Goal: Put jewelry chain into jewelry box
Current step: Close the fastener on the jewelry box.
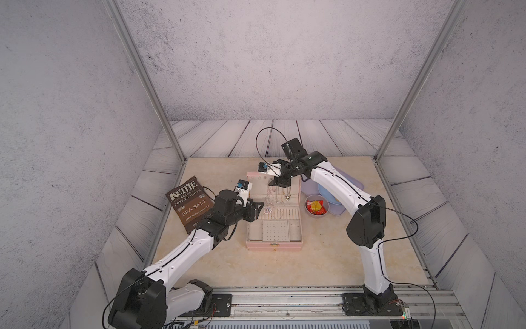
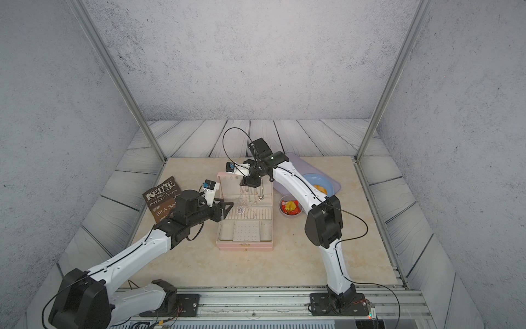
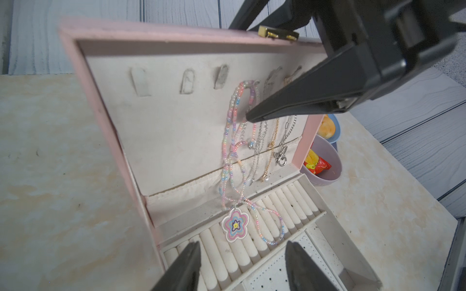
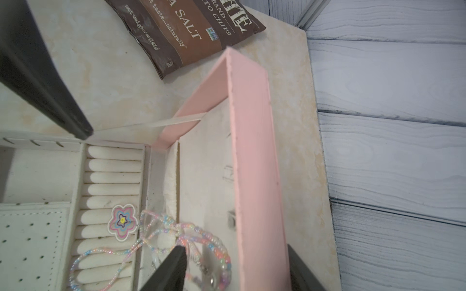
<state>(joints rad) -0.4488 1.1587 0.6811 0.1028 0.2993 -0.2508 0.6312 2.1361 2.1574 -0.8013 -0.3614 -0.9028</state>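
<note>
The jewelry chain (image 3: 228, 163), a pastel beaded strand, hung down the lining of the upright lid of the open jewelry box (image 1: 273, 245). Its flower pendant (image 3: 235, 225) lay on the ring rolls.

The right tool (image 1: 280, 184) straddled the lid's top edge with its jaws partly apart. One finger (image 3: 290, 105) sat in front of the lining with its tip at the beads, and its partner was hidden behind the lid. Whether they pinched anything could not be told.

The left tool (image 3: 242, 243) hovered over the ring rolls, jaws apart and empty.

That right finger covered the upper parts of the silver and gold chains (image 3: 271, 148) hanging beside the strand. What the strand's top loop hung on was hard to make out. In both top views the strand was only a faint line.
</note>
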